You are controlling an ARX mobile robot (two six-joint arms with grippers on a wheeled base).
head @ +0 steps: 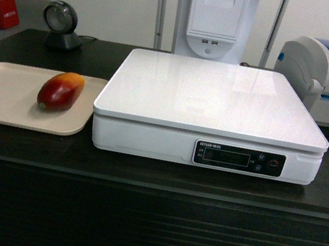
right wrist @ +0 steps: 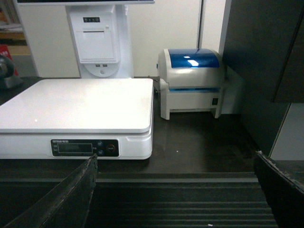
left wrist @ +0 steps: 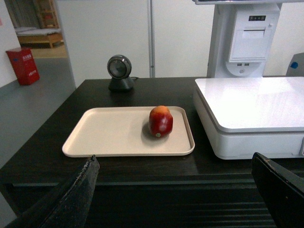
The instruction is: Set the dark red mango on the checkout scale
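The left gripper [left wrist: 175,190] hangs with its two dark, rough-faced fingers [left wrist: 80,190] spread wide and nothing between them, back from the front edge of the checkout [left wrist: 142,166]; the right gripper [right wrist: 175,190] is spread just as wide and equally empty, facing the scale [right wrist: 80,107] from the counter's front. Neither touches anything. Ahead of the left gripper, the dark red mango [left wrist: 160,121] lies on a beige tray [left wrist: 109,135], toward the tray's right side and near the scale's left wall, apart from both. In the head view it lies lengthways, its orange-yellow end pointing away and to the right. It looks a firm, fairly dense fruit with a glossy, smooth skin, so it is likely to slip or roll under hard pads, and too hard a squeeze could bruise it. The best hold is probably across its narrower middle, fingers on the two long flanks, closing gently. The tray is a matte, shallow, round-cornered plastic with a low raised rim that the fruit must be lifted over. The scale is a wide, low white body with a smooth, slightly reflective square platter and a dark display panel in front; flat and rimless, it will not stop a rolling mango, so it should be set down near the centre. The checkout is a dark counter with a horizontally ribbed front.
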